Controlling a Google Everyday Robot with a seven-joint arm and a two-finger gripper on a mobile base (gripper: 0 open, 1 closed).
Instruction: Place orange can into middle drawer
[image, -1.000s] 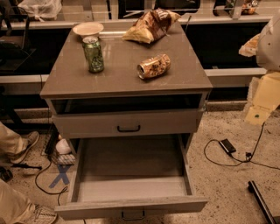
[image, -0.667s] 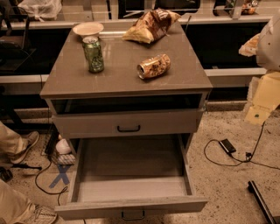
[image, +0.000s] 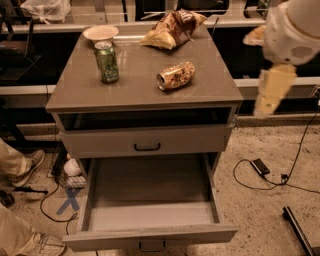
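Observation:
The orange can lies on its side on the cabinet top, right of the middle, with its silvery end facing left. The middle drawer is pulled out wide below, and its pale floor holds nothing. My gripper hangs in the air off the cabinet's right edge, higher than the top and well right of the can. It holds nothing that I can see.
A green can stands upright at the top's left, with a pale bowl behind it and a chip bag at the back. The upper drawer front is shut. Cables and a person's feet are on the floor.
My arm and gripper have moved left and a little up, closer to the cabinet's right edge. The cans and the drawer have not moved.

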